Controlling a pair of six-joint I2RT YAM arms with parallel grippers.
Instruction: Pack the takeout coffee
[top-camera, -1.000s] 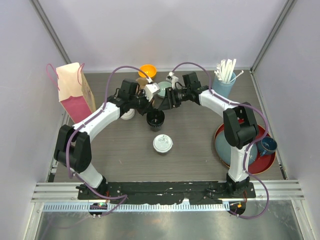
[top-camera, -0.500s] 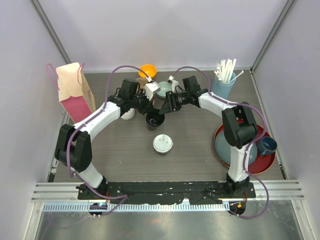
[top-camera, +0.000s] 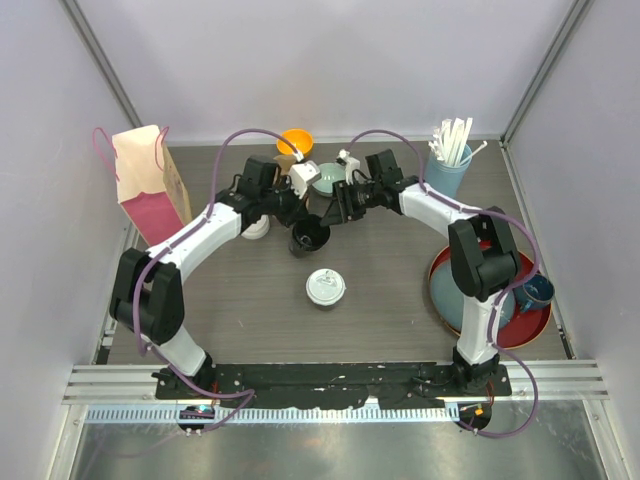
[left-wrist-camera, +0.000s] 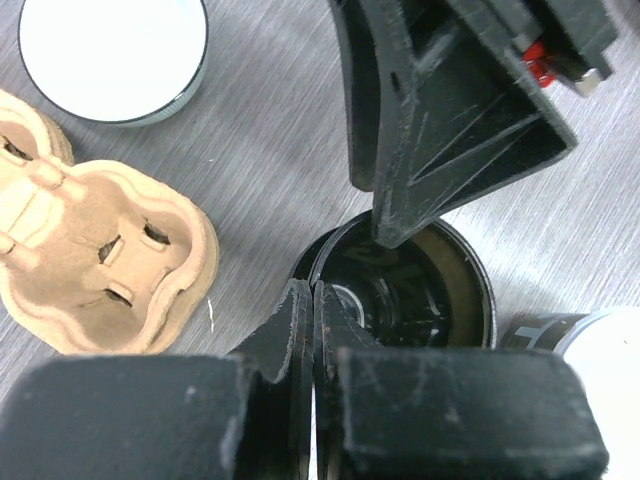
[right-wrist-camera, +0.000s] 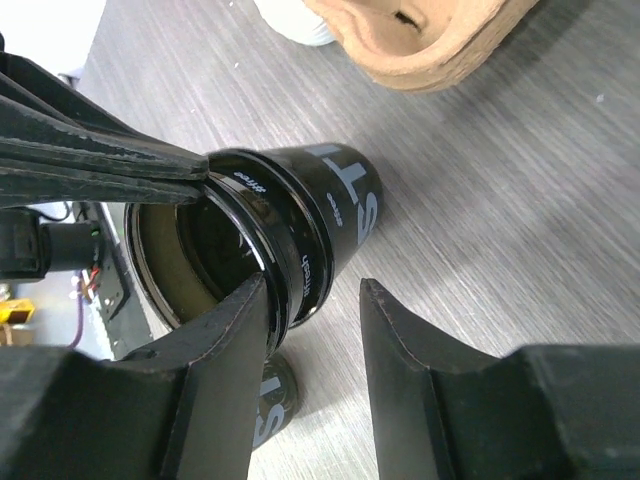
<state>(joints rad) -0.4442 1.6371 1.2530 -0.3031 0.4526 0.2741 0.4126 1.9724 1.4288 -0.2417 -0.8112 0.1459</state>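
Left wrist view shows my left gripper (left-wrist-camera: 313, 296) pinched shut on the near rim of the open black cup (left-wrist-camera: 420, 290); my right gripper (right-wrist-camera: 315, 300) sits at its far rim, fingers apart; the lidded cup (top-camera: 325, 288) stands apart on the table (top-camera: 400, 275), nearer the bases.

Open black cup (top-camera: 310, 238): far side closed off by left claw (left-wrist-camera: 312, 300) and right claw (right-wrist-camera: 312, 295) at its rim; near side free. Lidded cup (top-camera: 325, 287) stands nearer. Paper bag (top-camera: 150, 185) blocks far left; straw tumbler (top-camera: 449, 172) far right.
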